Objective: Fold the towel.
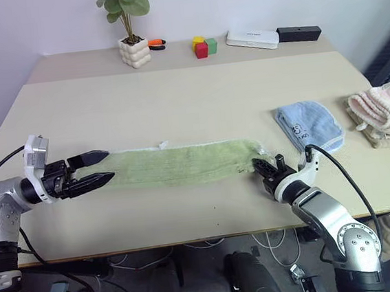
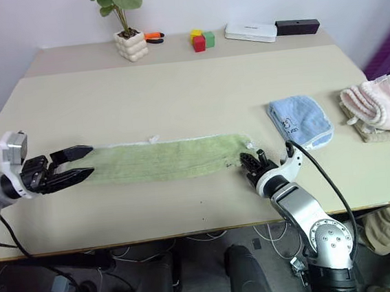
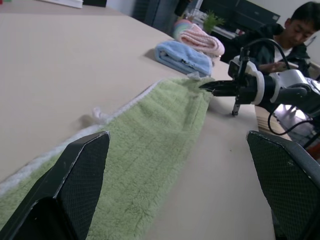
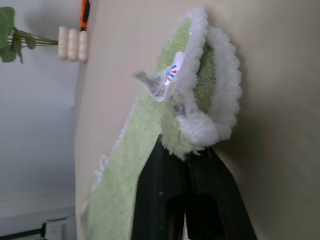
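One beige tabletop [image 1: 177, 99] against a pale wall. I log the towel [image 1: 176, 165] flat near the front edge, long axis left-right. Left pincer [image 1: 104, 166] apart at one end; right pincer [image 1: 260, 165] clamped on the other.

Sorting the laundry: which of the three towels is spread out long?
The light green towel, stretched in a strip; the blue towel and pink towel lie folded.

We cannot read the small label [image 4: 167, 80] on the towel [image 4: 130, 170]; the pink towel [image 1: 388, 110] is cut at the right edge.
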{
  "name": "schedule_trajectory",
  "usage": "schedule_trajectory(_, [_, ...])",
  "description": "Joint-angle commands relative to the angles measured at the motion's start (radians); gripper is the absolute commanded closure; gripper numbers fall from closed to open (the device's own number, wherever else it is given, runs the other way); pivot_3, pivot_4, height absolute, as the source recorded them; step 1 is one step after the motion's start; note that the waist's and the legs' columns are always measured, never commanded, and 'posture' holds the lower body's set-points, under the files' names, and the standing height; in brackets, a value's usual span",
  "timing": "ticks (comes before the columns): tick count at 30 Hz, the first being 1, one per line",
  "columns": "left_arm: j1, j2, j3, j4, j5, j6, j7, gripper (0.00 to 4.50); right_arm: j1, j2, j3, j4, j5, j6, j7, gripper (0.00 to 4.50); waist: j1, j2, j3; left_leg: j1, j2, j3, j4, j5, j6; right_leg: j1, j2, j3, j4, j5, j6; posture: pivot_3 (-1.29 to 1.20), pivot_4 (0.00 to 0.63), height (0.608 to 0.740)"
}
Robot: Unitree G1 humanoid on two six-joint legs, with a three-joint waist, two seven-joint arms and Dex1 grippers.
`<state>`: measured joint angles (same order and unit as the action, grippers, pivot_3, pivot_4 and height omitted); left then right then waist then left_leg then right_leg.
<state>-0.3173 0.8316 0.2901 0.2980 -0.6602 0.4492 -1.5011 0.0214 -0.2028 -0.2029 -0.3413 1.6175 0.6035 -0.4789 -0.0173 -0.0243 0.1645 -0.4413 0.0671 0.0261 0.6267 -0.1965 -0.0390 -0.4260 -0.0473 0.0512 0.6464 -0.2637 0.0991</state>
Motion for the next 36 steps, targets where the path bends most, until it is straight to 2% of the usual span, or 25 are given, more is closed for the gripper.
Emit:
schedule_trajectory(1, [-0.007,0.0,0.019,-0.023,-0.009,-0.015,0.003,0.0,-0.043,-0.116,-0.046,-0.001,-0.093,0.023,0.058,4.47,0.001,0.001,0.0,0.0,0.0,0.0,0.001,0.0,0.0,0.0,0.0,0.0,0.0,0.0,0.0,0.0,0.15,0.74])
schedule_trajectory(3, [-0.025,-0.004,0.011,-0.003,0.005,-0.035,0.001,0.0,-0.072,-0.22,-0.098,0.025,-0.124,0.045,0.105,4.47,0.004,0.001,0.0,-0.001,-0.001,0.001,0.002,0.0,0.0,0.0,-0.002,0.0,0.0,0.0,0.0,0.0,0.15,0.74])
schedule_trajectory(5, [-0.039,-0.006,0.007,0.012,0.009,-0.04,-0.003,0.0,-0.079,-0.261,-0.136,0.052,-0.114,0.049,0.123,4.47,0.007,0.0,0.0,-0.001,-0.002,0.001,0.002,0.0,0.0,0.0,-0.002,0.0,-0.001,0.0,0.0,0.0,0.15,0.74])
schedule_trajectory(9, [-0.053,-0.018,-0.001,0.021,0.015,-0.047,-0.006,0.0,-0.062,-0.356,-0.155,0.049,-0.206,0.089,0.226,4.47,0.004,0.0,0.0,-0.001,-0.001,0.0,0.001,0.0,0.0,0.0,0.0,0.0,0.0,0.0,0.0,0.0,0.15,0.74])
schedule_trajectory(12, [-0.052,-0.028,-0.003,0.02,0.018,-0.051,-0.007,0.0,-0.051,-0.419,-0.097,-0.022,-0.28,0.142,0.322,4.47,0.0,0.001,0.0,-0.001,-0.001,0.001,0.001,0.0,0.0,0.0,0.0,0.0,0.0,0.0,0.0,0.0,0.15,0.74])
schedule_trajectory(15, [-0.053,-0.031,-0.003,0.02,0.018,-0.053,-0.006,0.0,-0.064,-0.431,-0.055,-0.074,-0.322,0.167,0.378,4.47,-0.001,0.001,0.0,0.0,0.0,0.0,0.001,0.0,0.001,0.0,0.001,0.0,0.001,0.0,0.0,0.0,0.15,0.74])
schedule_trajectory(23, [-0.049,-0.031,0.003,0.007,0.013,-0.053,0.0,0.0,-0.106,-0.574,0.138,-0.217,-0.692,0.138,0.62,4.47,0.007,0.001,0.0,-0.001,-0.001,0.0,0.003,0.0,0.001,0.0,0.001,0.0,0.001,0.0,0.0,0.0,0.15,0.74])
schedule_trajectory(25, [-0.042,-0.031,0.008,-0.002,0.008,-0.048,0.005,0.0,-0.116,-0.592,0.182,-0.228,-0.787,0.111,0.663,4.47,0.006,0.001,0.0,-0.001,-0.001,0.0,0.003,0.0,0.001,0.0,0.001,0.0,0.0,0.0,0.0,0.0,0.15,0.74])
schedule_trajectory(29, [-0.021,-0.034,0.017,-0.024,0.001,-0.044,0.016,0.0,-0.174,-0.568,0.225,-0.237,-0.878,0.083,0.727,4.47,0.005,0.001,0.0,-0.001,-0.001,0.0,0.002,0.0,0.001,-0.001,0.001,0.0,0.001,0.0,0.0,0.0,0.15,0.74])
schedule_trajectory(32, [-0.012,-0.035,0.021,-0.035,-0.004,-0.041,0.027,0.0,-0.222,-0.605,0.324,-0.277,-1.025,0.018,0.826,4.47,0.004,0.001,0.001,-0.001,-0.001,0.0,0.002,0.0,0.001,-0.001,0.001,0.0,0.001,0.0,0.0,0.0,0.15,0.74])
schedule_trajectory(36, [0.001,-0.036,0.026,-0.056,-0.011,-0.036,0.038,0.0,-0.255,-0.553,0.379,-0.287,-1.078,0.034,0.848,4.47,0.007,0.0,0.0,-0.001,-0.001,0.0,0.002,0.0,0.001,-0.001,0.001,0.0,0.001,0.0,0.0,0.0,0.15,0.74])
